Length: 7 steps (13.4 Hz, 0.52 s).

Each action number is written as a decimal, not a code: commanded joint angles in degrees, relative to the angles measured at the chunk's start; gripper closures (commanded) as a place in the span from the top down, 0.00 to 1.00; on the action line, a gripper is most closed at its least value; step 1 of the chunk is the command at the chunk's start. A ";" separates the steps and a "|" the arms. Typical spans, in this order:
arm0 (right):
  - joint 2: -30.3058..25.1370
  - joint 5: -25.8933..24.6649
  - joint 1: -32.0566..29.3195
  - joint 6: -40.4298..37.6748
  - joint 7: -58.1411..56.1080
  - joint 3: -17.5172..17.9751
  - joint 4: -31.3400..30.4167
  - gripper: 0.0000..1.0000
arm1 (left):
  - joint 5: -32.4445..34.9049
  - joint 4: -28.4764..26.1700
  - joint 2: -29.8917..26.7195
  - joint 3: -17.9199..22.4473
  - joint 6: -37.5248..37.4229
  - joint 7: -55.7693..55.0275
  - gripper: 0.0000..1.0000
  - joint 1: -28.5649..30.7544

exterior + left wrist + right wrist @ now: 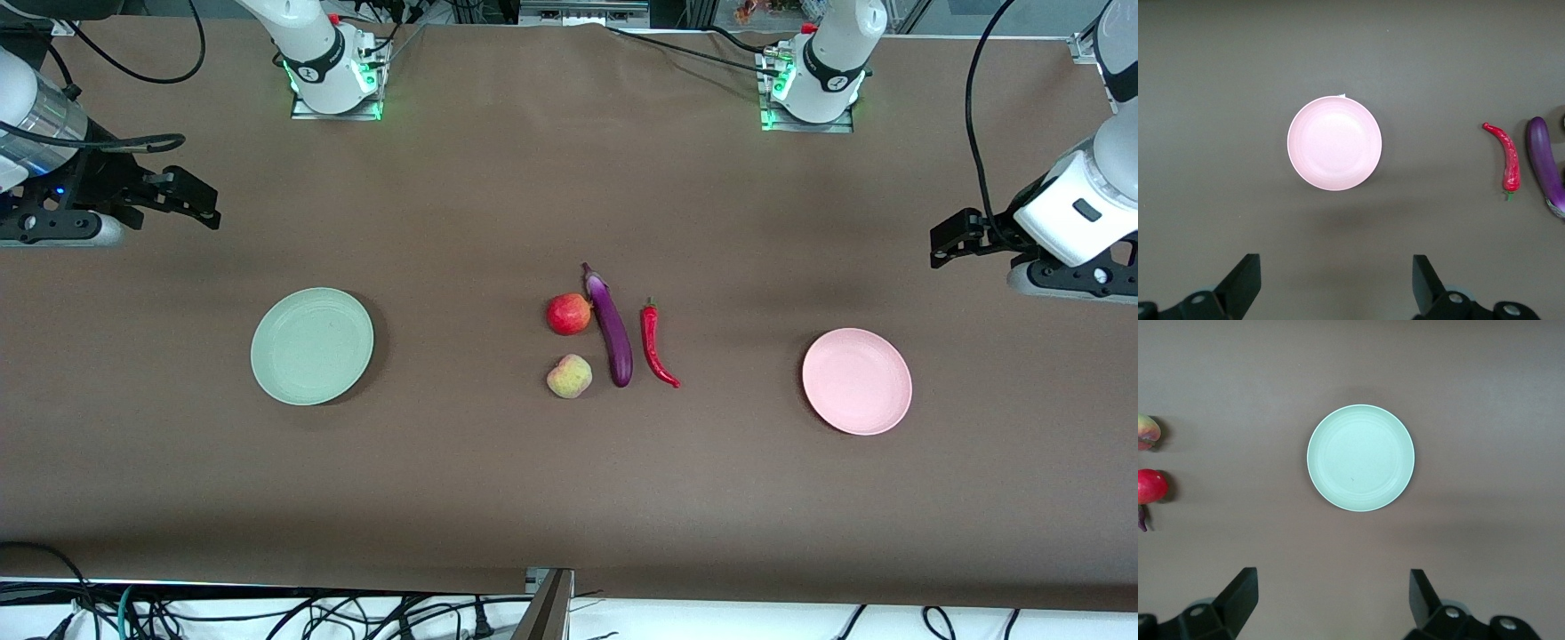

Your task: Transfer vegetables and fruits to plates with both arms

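- Apple (568,314), peach (569,376), eggplant (610,328), chili (656,343): frame centre, on counter (569,498).
- Plates: mint (312,346) centre-left, pink (857,380) centre-right, both bare.
- Left gripper (1335,283), right gripper (1331,600): fingers wide, holding nothing, at frame edges.
- Judged: eggplant glossy, slippery; grip mid-body. Peach soft, go gentle.

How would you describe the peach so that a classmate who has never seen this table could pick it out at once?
Find the cluster of four foods in the middle of the brown table, between the mint green plate and the pink plate. The peach sits beside the eggplant, nearer the front camera than the apple. It is the only yellowish-pink ball.
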 commanded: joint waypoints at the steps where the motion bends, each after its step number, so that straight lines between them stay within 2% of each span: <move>1: -0.82 0.82 0.13 0.15 0.95 0.05 -1.12 1.00 | 0.38 0.68 -0.31 -0.04 -0.80 -0.49 1.00 -0.14; 6: 0.57 0.82 0.13 1.12 0.17 -0.04 1.14 1.00 | 0.21 0.51 0.31 -0.12 -0.72 -0.58 1.00 -1.19; 7: 0.74 0.73 0.31 1.30 -0.01 0.05 1.23 1.00 | 0.21 0.42 2.05 -0.12 -0.72 0.11 1.00 -2.42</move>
